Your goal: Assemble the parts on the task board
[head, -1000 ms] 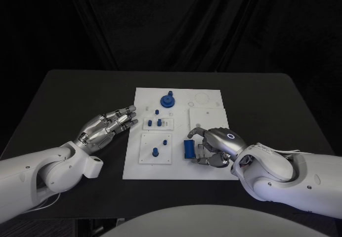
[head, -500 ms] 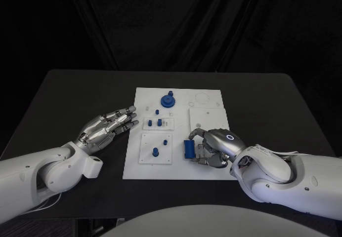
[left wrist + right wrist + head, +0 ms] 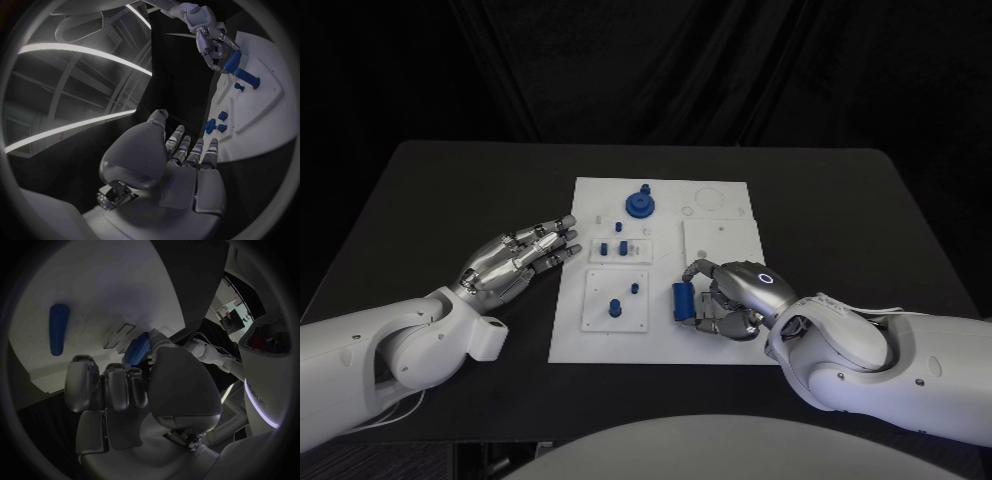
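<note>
— Where's your right robot hand (image 3: 733,298)?

— You have it well above the task board (image 3: 718,345), near the board's front right part, its fingers curled around a long blue part (image 3: 682,300). In the right wrist view that same part (image 3: 136,351) sits between the thumb and the other fingers, so you are pinching it.

— And your left robot hand (image 3: 516,258)?

— It floats above the black table (image 3: 444,190) just beside the board's left edge, fingers open and holding nothing. Your left wrist view agrees: the fingers (image 3: 187,150) lie open.

— What else is on the board?

— You have a round blue part with a peg (image 3: 639,205) standing near the far edge, two small blue pegs (image 3: 616,247) on a plate below it, and another blue peg (image 3: 613,309) upright on the plate nearer you.
</note>
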{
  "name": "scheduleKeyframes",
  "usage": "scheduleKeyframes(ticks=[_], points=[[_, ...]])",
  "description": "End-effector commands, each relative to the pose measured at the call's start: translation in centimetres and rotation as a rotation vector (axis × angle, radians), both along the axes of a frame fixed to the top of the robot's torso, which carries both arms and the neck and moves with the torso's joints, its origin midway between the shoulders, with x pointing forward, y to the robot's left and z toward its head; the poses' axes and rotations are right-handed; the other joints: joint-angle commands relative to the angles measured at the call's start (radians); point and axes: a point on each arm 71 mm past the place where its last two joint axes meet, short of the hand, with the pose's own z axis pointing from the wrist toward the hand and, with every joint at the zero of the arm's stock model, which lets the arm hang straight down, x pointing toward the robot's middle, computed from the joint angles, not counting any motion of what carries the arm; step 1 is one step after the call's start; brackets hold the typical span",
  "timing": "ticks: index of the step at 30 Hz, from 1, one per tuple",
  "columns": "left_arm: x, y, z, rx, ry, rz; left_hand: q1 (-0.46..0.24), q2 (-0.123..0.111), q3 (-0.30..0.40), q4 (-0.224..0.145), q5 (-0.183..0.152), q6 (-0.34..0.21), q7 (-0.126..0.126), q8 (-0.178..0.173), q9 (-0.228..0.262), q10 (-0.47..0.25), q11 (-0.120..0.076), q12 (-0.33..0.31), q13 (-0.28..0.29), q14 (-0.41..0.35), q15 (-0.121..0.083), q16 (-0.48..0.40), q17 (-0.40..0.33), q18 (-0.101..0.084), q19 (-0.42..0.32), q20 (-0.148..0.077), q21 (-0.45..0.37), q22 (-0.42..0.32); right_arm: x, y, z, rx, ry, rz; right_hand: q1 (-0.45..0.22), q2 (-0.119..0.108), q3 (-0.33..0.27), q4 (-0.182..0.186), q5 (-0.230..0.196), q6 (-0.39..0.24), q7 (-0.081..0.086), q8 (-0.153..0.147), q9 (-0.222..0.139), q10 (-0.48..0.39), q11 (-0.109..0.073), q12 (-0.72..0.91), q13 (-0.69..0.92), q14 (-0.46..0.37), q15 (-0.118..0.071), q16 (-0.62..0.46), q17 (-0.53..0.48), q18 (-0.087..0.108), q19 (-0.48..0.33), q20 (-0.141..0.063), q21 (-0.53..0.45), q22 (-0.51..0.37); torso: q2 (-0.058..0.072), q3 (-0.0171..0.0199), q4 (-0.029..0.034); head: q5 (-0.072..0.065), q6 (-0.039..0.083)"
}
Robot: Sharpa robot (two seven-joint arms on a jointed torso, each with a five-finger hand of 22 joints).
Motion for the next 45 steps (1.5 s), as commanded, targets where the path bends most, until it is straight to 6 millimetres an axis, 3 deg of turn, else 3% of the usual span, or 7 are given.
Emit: scheduleKeyframes(ticks=[1,9,13,15,16,22,45], points=[[-0.1,-0.1,0.0,-0.017,0.005,-0.012,0.002,0.000,-0.001,-0.005,0.003,0.000,0.006,0.004,0.001,0.001,0.009,0.004,0.001,0.001,0.008,0.005,0.001,-0.017,0.005,-0.001,0.005,0.001,0.0,-0.1,-0.1,0.009,0.016,-0.035,-0.009,0.001,0.003,0.000,0.004,0.004,0.000,0.004,-0.002,0.104,0.008,0.005,0.263,0.062,0.008,-0.002,0.033,0.010,0.022,0.007,-0.005,0.188,0.000,-0.0001,-0.0002,-0.001,0.000],[-0.1,-0.1,0.0,-0.014,0.010,-0.016,0.002,-0.001,0.000,-0.006,0.003,0.001,0.007,0.005,0.002,0.001,0.011,0.005,0.001,0.001,0.008,0.005,0.001,-0.018,0.005,-0.001,0.005,0.001,0.0,-0.1,0.0,0.026,0.019,-0.032,-0.049,0.029,0.023,-0.001,0.079,0.009,-0.002,0.015,-0.023,0.104,0.007,0.005,0.263,0.062,0.007,-0.002,0.033,0.010,0.021,0.006,-0.007,0.188,0.000,0.0003,0.0008,-0.001,0.000],[-0.1,-0.1,-0.1,-0.013,0.013,-0.017,0.002,-0.001,0.000,-0.006,0.003,0.001,0.007,0.005,0.002,0.001,0.011,0.005,0.001,0.001,0.008,0.005,0.001,-0.018,0.005,-0.001,0.005,0.001,-0.1,-0.1,0.1,0.035,0.016,-0.030,-0.060,0.048,0.042,-0.003,0.172,0.017,-0.006,0.019,-0.040,0.104,0.003,0.005,0.263,0.063,0.004,0.000,0.035,0.010,0.021,0.004,-0.007,0.188,0.000,0.0000,0.0000,0.001,0.000],[-0.1,-0.1,-0.1,-0.013,0.013,-0.017,0.002,-0.001,0.000,-0.006,0.003,0.001,0.007,0.005,0.002,0.001,0.011,0.005,0.001,0.001,0.008,0.005,0.001,-0.018,0.005,-0.001,0.005,0.001,-0.1,-0.1,0.1,0.039,0.014,-0.029,-0.062,0.049,0.046,-0.003,0.189,0.020,-0.007,0.020,-0.045,0.104,0.002,0.005,0.263,0.063,0.003,0.000,0.035,0.010,0.022,0.004,-0.007,0.188,0.000,-0.0001,-0.0003,0.002,0.000],[-0.1,-0.1,-0.1,-0.012,0.014,-0.017,0.002,-0.001,0.000,-0.006,0.003,0.002,0.008,0.005,0.002,0.001,0.012,0.006,0.001,0.001,0.008,0.005,0.001,-0.018,0.005,-0.001,0.005,0.001,-0.1,-0.1,0.2,0.040,0.014,-0.028,-0.069,0.053,0.054,-0.002,0.232,0.023,-0.007,0.018,-0.054,0.103,0.001,0.005,0.262,0.063,0.003,0.000,0.035,0.010,0.022,0.002,-0.007,0.188,0.000,-0.0002,-0.0002,0.002,0.000],[-0.2,-0.1,-0.1,-0.011,0.016,-0.017,0.002,-0.001,0.000,-0.006,0.003,0.002,0.009,0.005,0.002,0.002,0.012,0.007,0.001,0.001,0.008,0.005,0.001,-0.019,0.005,-0.001,0.006,0.001,-0.3,-0.2,0.3,0.047,0.012,-0.025,-0.082,0.054,0.070,-0.003,0.292,0.031,-0.009,0.013,-0.074,0.100,0.000,0.003,0.258,0.063,0.001,0.001,0.036,0.010,0.022,0.001,-0.007,0.188,0.000,0.0000,0.0001,0.002,0.000],[-0.2,0.0,-0.3,-0.007,0.025,-0.019,0.002,-0.001,0.000,-0.006,0.003,0.002,0.009,0.005,0.002,0.002,0.012,0.007,0.001,0.001,0.008,0.005,0.001,-0.019,0.005,-0.001,0.006,0.001,-1.1,-0.4,0.5,0.038,0.036,-0.026,-0.096,0.028,0.075,-0.002,0.300,0.041,-0.009,0.003,-0.097,0.069,-0.001,-0.015,0.223,0.063,0.001,0.000,0.034,0.013,0.016,0.001,-0.021,0.184,-0.001,0.0004,0.0000,-0.001,0.000]])
